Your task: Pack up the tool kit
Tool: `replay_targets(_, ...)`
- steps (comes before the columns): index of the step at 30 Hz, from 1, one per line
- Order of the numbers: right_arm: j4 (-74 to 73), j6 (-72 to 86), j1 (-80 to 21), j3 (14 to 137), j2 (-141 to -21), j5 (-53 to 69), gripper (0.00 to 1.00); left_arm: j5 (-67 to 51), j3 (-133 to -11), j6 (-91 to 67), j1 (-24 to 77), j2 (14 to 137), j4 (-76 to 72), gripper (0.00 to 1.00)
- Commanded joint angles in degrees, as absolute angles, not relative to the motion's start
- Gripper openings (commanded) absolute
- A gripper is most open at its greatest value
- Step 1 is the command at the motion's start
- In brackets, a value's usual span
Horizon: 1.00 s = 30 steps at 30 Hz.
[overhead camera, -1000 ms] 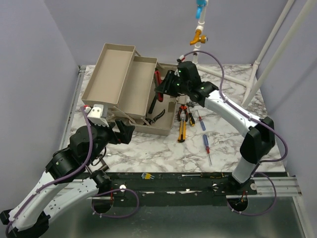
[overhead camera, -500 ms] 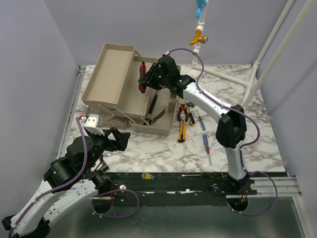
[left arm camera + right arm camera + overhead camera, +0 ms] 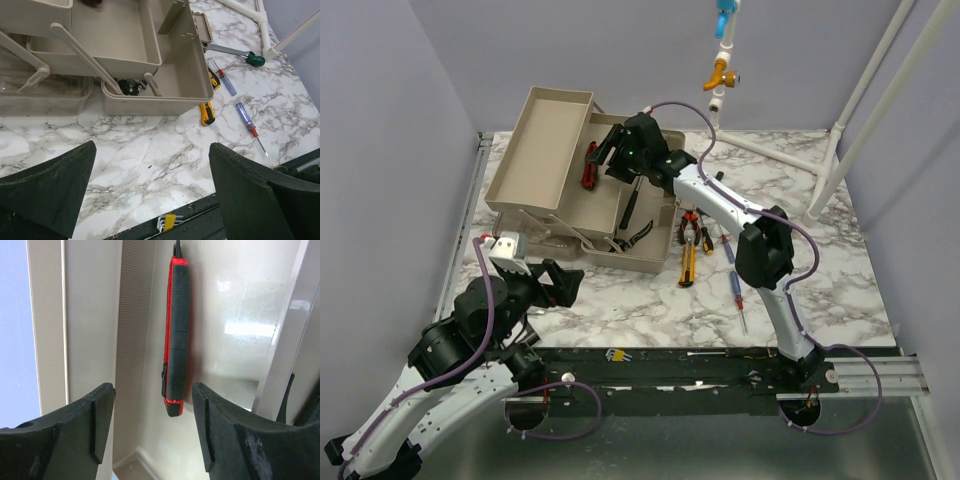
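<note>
The tool kit's beige box point(image 3: 565, 190) stands open at the back left, its trays fanned out. A red-and-black knife point(image 3: 589, 166) lies flat on the floor of the middle tray. My right gripper point(image 3: 610, 155) hovers just over it, open. In the right wrist view the knife point(image 3: 175, 335) lies loose beyond the spread fingertips, and the right gripper point(image 3: 152, 405) touches nothing. My left gripper point(image 3: 563, 280) is open over the marble in front of the box. In its own view the left gripper point(image 3: 152, 150) is empty and the box point(image 3: 165, 97) lies ahead.
Black pliers point(image 3: 638, 232) lie in the box's bottom. On the marble to the right of the box are red-handled pliers point(image 3: 690, 228), a yellow knife point(image 3: 687, 268) and blue screwdrivers point(image 3: 735, 290). A hex key set point(image 3: 615, 354) sits on the front rail.
My right gripper carried the red knife left from the box's base to the middle tray and opened; the knife now lies in the tray. The left arm drew back slightly.
</note>
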<state>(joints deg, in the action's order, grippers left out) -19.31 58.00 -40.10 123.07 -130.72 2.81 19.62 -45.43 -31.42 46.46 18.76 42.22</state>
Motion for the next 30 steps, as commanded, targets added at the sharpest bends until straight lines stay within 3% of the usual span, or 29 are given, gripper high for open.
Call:
replay_targets(1,-19.26,57.87,-40.47,124.24,-128.64,3.22,0.70,17.89,-45.44,-31.90,46.09,19.02,43.33,0.99)
replay_targets(10,-13.80,49.49,-40.47,103.47,-109.74,0.29,0.70,13.12,-44.67,-31.98,46.16,24.00,39.50,0.99)
replay_targets(22,-13.38,42.45,-40.34,75.91,-83.92,-13.57,0.70,7.11,-43.79,-33.24,47.04,33.56,31.31,0.99)
replay_targets(30,-18.58,40.60,-40.28,64.99,-69.32,-23.22,0.70,13.62,-45.65,-36.90,57.23,42.18,27.14,0.98)
